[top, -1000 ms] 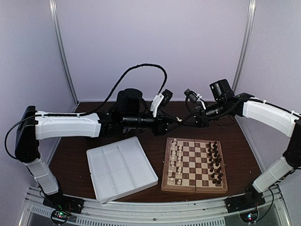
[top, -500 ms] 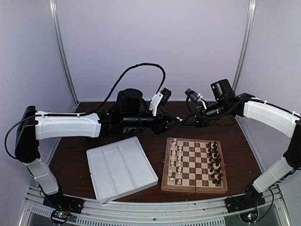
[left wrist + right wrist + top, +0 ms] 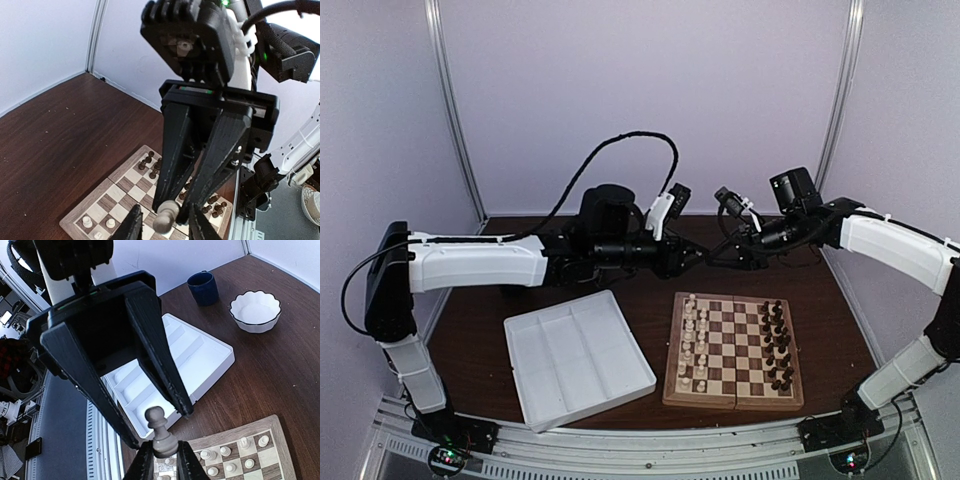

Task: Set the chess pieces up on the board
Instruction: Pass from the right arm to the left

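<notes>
Two robot arms are shown meeting in the air near the far side of a wooden chessboard (image 3: pixel 730 403), which lies on a dark bench (image 3: pixel 470 340). Over the last second the left arm has been brought further right. The left claw (image 3: pixel 161 427) now reaches the right claw (image 3: pixel 172 212), and its fingers have been drawn in slightly.

A cream pawn (image 3: pixel 159 434) is gripped by its base in the clenched right claw, well above the board. The left claw's fingers are spread on either side of the pawn's head with gaps visible, so the pawn is not yet grasped by that released claw. A hand-over from right to left is judged to be under way.

On the board, cream chessmen (image 3: pixel 692 340) are lined up in two files on the left side and dark chessmen (image 3: pixel 777 345) on the right, so the set-up is judged nearly complete. A white divided tray (image 3: pixel 570 360) is seen left of the board.
</notes>
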Robot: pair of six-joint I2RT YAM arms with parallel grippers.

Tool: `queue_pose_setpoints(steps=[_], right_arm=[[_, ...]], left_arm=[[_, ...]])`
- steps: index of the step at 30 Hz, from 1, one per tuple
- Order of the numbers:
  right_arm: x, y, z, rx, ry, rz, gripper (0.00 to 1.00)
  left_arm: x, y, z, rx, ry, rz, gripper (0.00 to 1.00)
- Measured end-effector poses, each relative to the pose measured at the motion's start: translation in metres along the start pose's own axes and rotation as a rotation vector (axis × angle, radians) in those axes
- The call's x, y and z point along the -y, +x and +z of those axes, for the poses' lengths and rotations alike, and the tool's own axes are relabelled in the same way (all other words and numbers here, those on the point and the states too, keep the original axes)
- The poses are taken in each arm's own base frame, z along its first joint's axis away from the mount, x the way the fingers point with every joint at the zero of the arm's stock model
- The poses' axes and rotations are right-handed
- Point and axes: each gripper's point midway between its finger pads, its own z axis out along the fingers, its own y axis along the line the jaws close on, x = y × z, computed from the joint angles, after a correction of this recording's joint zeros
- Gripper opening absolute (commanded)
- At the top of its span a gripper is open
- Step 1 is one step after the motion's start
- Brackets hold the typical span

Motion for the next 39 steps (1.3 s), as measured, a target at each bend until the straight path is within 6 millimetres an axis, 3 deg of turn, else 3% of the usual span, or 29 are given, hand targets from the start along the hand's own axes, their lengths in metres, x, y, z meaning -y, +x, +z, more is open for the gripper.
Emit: queue_pose_setpoints(steps=[16,30,35,39], right_arm=[[0.0,-0.001,-0.002,0.004,0.003,-0.003,0.2],[-0.002,-0.002,-0.005,0.012,0.007,-0.01,0.29],[-0.001,-0.002,-0.006,0.012,0.009,-0.013,0.42],[0.005,0.0,-0.015,0.005,0.03,-0.004,0.46]], left_arm=[[0.003,0.001,0.006,-0.016,0.033,-0.033,0.06],[0.005,-0.001,0.007,-0.015,0.047,-0.03,0.0],[0.005,0.0,0.007,-0.017,0.046,-0.026,0.0],[0.003,-0.001,0.01,-0.04,0.032,0.005,0.0]])
